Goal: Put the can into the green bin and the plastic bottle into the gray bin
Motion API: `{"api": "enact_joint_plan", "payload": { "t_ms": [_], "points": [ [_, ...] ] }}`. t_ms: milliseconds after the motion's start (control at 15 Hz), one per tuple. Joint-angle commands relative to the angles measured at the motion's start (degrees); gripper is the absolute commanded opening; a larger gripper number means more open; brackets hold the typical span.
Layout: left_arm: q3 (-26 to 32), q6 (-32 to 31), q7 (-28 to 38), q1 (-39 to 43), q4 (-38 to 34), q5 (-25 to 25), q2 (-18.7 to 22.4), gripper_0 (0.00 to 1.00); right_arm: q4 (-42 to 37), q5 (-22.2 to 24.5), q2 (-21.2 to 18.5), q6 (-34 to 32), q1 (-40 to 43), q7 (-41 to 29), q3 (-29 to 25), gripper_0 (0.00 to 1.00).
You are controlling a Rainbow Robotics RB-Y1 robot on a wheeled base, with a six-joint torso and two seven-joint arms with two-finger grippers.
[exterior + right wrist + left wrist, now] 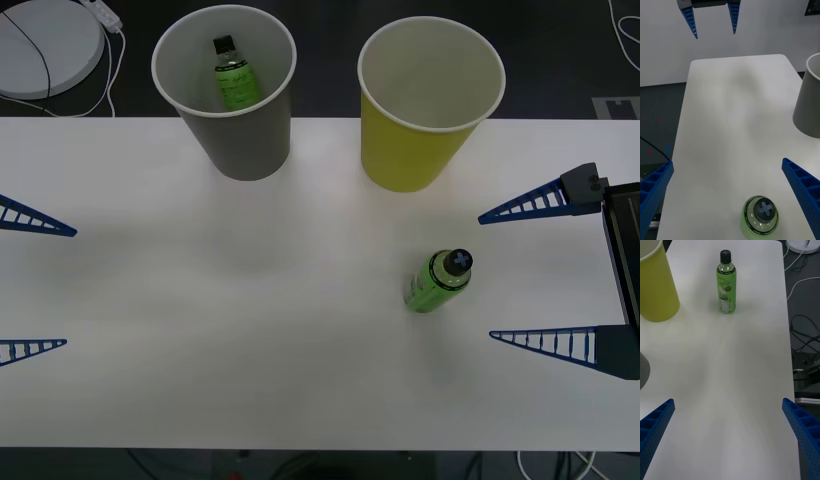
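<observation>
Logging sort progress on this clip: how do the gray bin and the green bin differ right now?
The gray bin holds a green plastic bottle with a black cap; the green bin looks empty inside. The gray bin stands toward the robot's left, the green bin toward its right, nearer the second bottle standing on the table. Both are upright, tapered, white-rimmed cups at the table's far edge.

The white table (250, 340) lies bare across its front. A green bottle (440, 280) stands upright below the spread fingers of the right gripper (486, 276), nothing beside it. The gray bin (230, 100) and green bin (425, 110) block the far edge, a gap between them.
</observation>
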Motion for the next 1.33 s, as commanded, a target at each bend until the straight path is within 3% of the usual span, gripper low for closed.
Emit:
{"api": "enact_joint_plan", "payload": {
  "t_ms": [67,800,1333],
  "points": [
    [0.0,0.0,0.0,0.0,0.0,0.0,0.0,1.0,0.0,0.0,0.0,0.0,0.0,0.0,0.0,1.0],
    [0.0,0.0,0.0,0.0,0.0,0.0,0.0,1.0,4.48,-2.2,3.34,-3.34,1.23,1.93,0.79,1.0],
    [0.0,0.0,0.0,0.0,0.0,0.0,0.0,1.0,6.24,-2.37,6.06,-3.6,13.01,7.21,-5.45,1.0]
  ]
}}
